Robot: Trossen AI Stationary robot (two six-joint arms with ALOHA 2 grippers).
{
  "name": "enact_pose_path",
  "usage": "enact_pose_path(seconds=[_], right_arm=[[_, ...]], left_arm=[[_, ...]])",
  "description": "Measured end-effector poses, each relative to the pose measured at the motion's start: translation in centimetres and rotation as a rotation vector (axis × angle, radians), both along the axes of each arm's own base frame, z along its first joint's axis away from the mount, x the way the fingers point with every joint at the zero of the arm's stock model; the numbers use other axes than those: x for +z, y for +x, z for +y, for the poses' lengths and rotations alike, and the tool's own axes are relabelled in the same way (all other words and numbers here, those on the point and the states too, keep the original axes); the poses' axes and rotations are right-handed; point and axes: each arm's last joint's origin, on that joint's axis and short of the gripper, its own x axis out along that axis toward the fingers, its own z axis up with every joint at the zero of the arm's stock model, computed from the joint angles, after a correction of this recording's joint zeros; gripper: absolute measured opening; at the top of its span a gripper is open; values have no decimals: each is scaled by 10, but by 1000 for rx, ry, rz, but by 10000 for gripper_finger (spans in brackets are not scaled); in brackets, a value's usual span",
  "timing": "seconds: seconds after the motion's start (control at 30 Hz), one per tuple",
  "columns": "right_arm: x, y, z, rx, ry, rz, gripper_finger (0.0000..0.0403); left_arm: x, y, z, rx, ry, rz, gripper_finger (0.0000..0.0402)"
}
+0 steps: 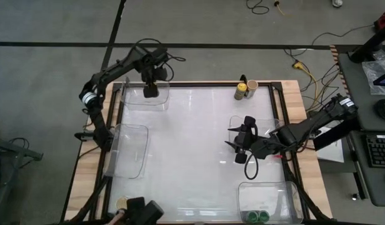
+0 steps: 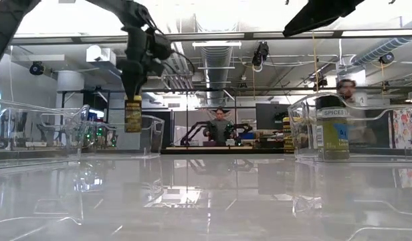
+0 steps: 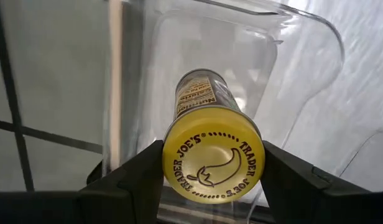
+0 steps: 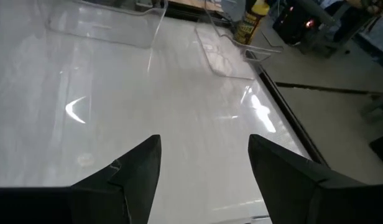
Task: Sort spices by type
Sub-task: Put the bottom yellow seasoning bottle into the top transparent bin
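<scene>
Item in hand: yellow-lidded spice jar (image 3: 213, 152), pinched in my left gripper (image 3: 213, 163) above the far-left clear tray (image 1: 156, 100); placing step, next lowering and release; right gripper (image 4: 204, 165) spread, idle.

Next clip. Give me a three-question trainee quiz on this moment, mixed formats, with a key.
1. True or false: the left gripper is shut on a yellow-lidded spice jar.
2. That jar hangs over: A) the bare table centre, B) a clear tray at the table's far left corner, C) the floor.
3. Fill in: the right gripper is open and holds ____.

Key: 1 true. 2 B. 3 nothing; it hovers over the white table top, on the right side.
</scene>
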Motion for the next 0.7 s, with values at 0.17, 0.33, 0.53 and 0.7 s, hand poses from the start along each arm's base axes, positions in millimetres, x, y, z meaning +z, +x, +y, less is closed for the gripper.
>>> enact_pose_path(seconds=[0.17,0.33,0.53,0.7], right_arm=[[-2,-1,1,5,31,11,227],[-4,-1,1,3,43,17,225],[-5,-2,1,-6,53,21,233],[-6,-2,1,13,63,29,238]], left_arm=[[-15,7,8,-3,0,35,208],[-27,17,9,-29,-16,52,208],[-34,23,9,-37,-23,61,208],[-35,26,5,-46,-30,56,208]])
